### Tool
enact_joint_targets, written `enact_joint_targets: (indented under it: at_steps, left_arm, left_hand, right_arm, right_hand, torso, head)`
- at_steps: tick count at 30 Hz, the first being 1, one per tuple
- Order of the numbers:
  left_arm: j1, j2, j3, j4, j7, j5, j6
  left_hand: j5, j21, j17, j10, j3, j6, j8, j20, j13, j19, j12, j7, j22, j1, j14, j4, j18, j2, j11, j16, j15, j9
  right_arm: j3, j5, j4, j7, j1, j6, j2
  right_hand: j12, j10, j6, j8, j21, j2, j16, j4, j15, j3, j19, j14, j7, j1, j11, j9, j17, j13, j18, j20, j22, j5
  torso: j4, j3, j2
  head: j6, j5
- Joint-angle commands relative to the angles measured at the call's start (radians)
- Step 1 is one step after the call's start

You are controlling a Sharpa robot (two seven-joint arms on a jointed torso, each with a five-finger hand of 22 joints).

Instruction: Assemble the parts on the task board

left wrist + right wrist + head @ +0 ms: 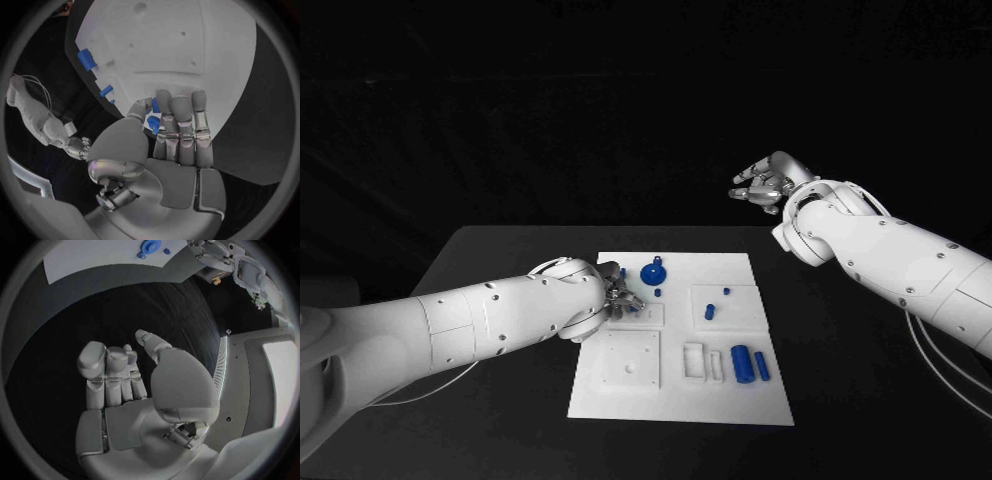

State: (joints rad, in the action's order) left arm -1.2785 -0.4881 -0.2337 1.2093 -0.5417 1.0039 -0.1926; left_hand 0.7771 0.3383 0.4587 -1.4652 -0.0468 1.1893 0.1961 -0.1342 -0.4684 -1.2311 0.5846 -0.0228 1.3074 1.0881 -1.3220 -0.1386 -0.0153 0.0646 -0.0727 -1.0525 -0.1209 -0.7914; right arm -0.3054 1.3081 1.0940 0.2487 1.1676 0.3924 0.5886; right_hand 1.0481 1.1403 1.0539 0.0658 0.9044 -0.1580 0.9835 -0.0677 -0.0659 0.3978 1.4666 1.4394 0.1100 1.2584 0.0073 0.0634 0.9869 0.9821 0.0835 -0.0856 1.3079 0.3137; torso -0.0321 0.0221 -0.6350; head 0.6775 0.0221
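- The left hand [620, 298] is low over the left part of the task board [678, 400]. I cannot tell if its fingers hold a blue part [152, 124]. Go slow and keep it straight.
- The right hand [764, 186] is up high, well away, fingers apart and holding nothing. It should wait there.

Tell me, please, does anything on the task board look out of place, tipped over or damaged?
Nothing stands out. The task board lies flat and looks whole, with the blue parts on it. The left hand is over the board; the right hand is raised beyond the table, holding nothing.
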Motion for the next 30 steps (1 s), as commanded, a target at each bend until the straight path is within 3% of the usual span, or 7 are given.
enact_joint_targets:
  at_steps: [1, 7, 17, 20, 23, 27, 30]
  left_arm:
    - [-0.004, 0.001, -0.001, -0.004, -0.023, -0.025, 0.068]
    - [-0.021, -0.006, 0.007, 0.006, -0.025, -0.061, 0.095]
    - [-0.072, -0.001, 0.011, -0.010, -0.036, -0.144, 0.213]
    - [-0.088, 0.011, 0.011, -0.032, -0.045, -0.162, 0.267]
    - [-0.099, 0.030, 0.012, -0.060, -0.057, -0.177, 0.325]
    - [-0.107, 0.053, 0.011, -0.092, -0.067, -0.188, 0.378]
    - [-0.110, 0.074, 0.011, -0.119, -0.071, -0.188, 0.412]
  left_hand:
    - [-0.002, -0.006, -0.001, -0.031, -0.152, 0.035, 0.006, 0.001, -0.001, -0.002, -0.005, 0.038, 0.020, 0.010, 0.000, -0.144, 0.001, 0.005, -0.004, 0.004, 0.003, -0.002]
    - [-0.002, -0.005, -0.001, -0.030, -0.153, 0.034, 0.006, 0.002, -0.001, -0.001, -0.005, 0.038, 0.020, 0.011, 0.000, -0.144, 0.001, 0.005, -0.004, 0.004, 0.004, -0.002]
    - [-0.011, -0.002, -0.001, -0.023, -0.158, 0.028, 0.006, 0.005, -0.004, 0.007, -0.003, 0.035, 0.021, 0.016, 0.008, -0.144, -0.001, 0.008, -0.001, 0.002, 0.007, -0.004]
    - [-0.021, 0.000, -0.001, -0.017, -0.158, 0.022, 0.005, 0.006, -0.006, 0.011, -0.001, 0.033, 0.021, 0.020, 0.013, -0.144, -0.001, 0.011, 0.000, 0.001, 0.008, -0.005]
    - [-0.060, -0.002, -0.001, -0.002, -0.154, 0.011, 0.005, 0.010, -0.009, 0.023, 0.002, 0.029, 0.021, 0.026, 0.029, -0.143, 0.000, 0.023, 0.004, -0.002, 0.011, -0.009]
    - [-0.061, 0.005, -0.002, 0.017, -0.151, -0.008, 0.020, 0.010, -0.015, 0.032, 0.025, 0.028, 0.022, 0.027, 0.044, -0.144, 0.001, 0.030, 0.005, -0.022, 0.012, -0.033]
    - [-0.058, 0.011, -0.004, 0.020, -0.153, -0.012, 0.027, 0.010, -0.017, 0.034, 0.035, 0.027, 0.022, 0.026, 0.047, -0.144, 0.000, 0.031, 0.005, -0.030, 0.012, -0.036]
  right_arm:
    - [0.000, -0.001, -0.001, 0.002, 0.000, -0.021, -0.002]
    - [0.000, -0.001, -0.005, 0.002, 0.000, -0.023, -0.005]
    - [0.000, -0.001, -0.010, 0.004, -0.001, -0.029, -0.010]
    - [0.000, -0.001, -0.013, 0.004, -0.001, -0.031, -0.012]
    - [0.000, -0.001, -0.015, 0.005, -0.001, -0.032, -0.015]
    - [0.000, -0.001, -0.016, 0.006, -0.001, -0.035, -0.019]
    - [0.000, -0.001, -0.016, 0.006, -0.001, -0.035, -0.020]
  right_hand:
    - [0.004, -0.003, 0.005, -0.004, -0.003, 0.003, -0.003, -0.002, -0.006, 0.003, 0.039, 0.003, 0.000, -0.009, -0.006, 0.000, 0.000, 0.000, 0.007, -0.004, 0.112, -0.003]
    - [0.004, -0.003, 0.005, -0.004, -0.003, 0.003, -0.003, -0.002, -0.006, 0.003, 0.039, 0.003, 0.000, -0.009, -0.006, 0.000, 0.000, 0.000, 0.007, -0.004, 0.112, -0.003]
    - [0.005, -0.002, 0.005, -0.004, -0.003, 0.004, -0.003, -0.004, -0.005, 0.002, 0.039, 0.004, 0.000, -0.010, -0.006, 0.000, 0.000, 0.001, 0.007, -0.004, 0.112, -0.005]
    - [0.005, -0.002, 0.005, -0.004, -0.003, 0.004, -0.003, -0.004, -0.005, 0.002, 0.039, 0.004, 0.000, -0.010, -0.006, 0.000, 0.000, 0.001, 0.007, -0.004, 0.112, -0.005]
    - [0.005, -0.002, 0.005, -0.004, -0.003, 0.004, -0.003, -0.004, -0.005, 0.002, 0.039, 0.004, 0.000, -0.010, -0.006, 0.000, 0.000, 0.001, 0.007, -0.004, 0.112, -0.005]
    - [0.005, -0.002, 0.005, -0.004, -0.003, 0.004, -0.003, -0.004, -0.005, 0.002, 0.039, 0.004, 0.000, -0.010, -0.006, 0.000, 0.000, 0.001, 0.007, -0.004, 0.112, -0.005]
    - [0.005, -0.002, 0.005, -0.004, -0.003, 0.004, -0.003, -0.004, -0.005, 0.002, 0.039, 0.004, 0.000, -0.010, -0.006, 0.000, 0.000, 0.001, 0.007, -0.004, 0.112, -0.005]
  torso:
    - [-0.0017, 0.0003, 0.001]
    - [-0.0027, 0.0011, 0.002]
    - [0.0002, 0.0017, 0.000]
    - [-0.0010, 0.0008, -0.001]
    - [-0.0013, 0.0006, -0.001]
    - [-0.0018, 0.0009, -0.001]
    - [-0.0029, -0.0017, 0.001]
  head:
    - [0.001, -0.001]
    - [0.002, 0.000]
    - [0.004, 0.000]
    - [0.002, -0.002]
    - [0.002, -0.004]
    - [0.003, -0.006]
    - [0.006, -0.006]
